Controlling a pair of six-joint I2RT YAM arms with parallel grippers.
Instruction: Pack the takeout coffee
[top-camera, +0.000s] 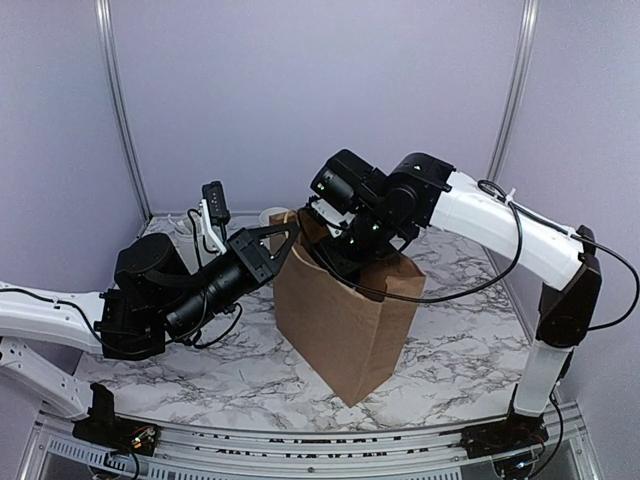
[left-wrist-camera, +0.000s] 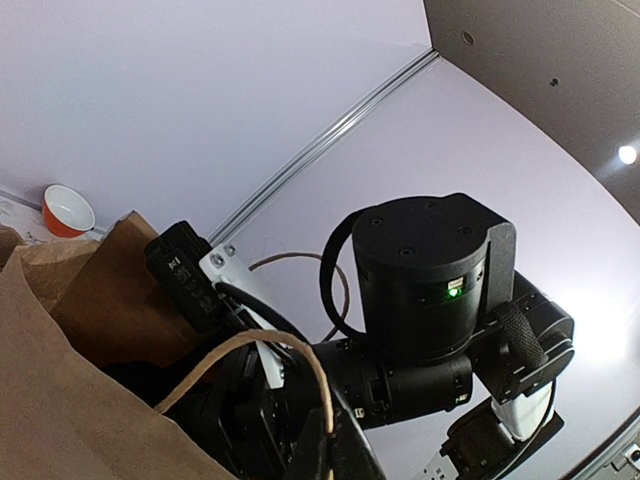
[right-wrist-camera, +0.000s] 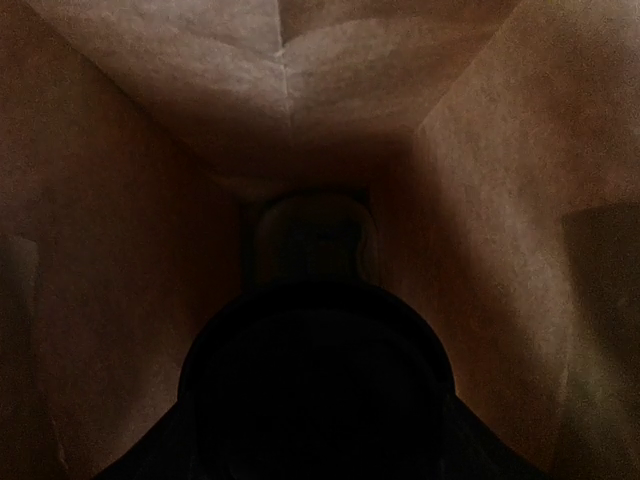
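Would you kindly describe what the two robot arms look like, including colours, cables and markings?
Both the left arm and right arm have white link shells and bulky black cylindrical joints. A thin black cable loops off the right arm. Small green lights glow on its joints. The left gripper is black and angular.
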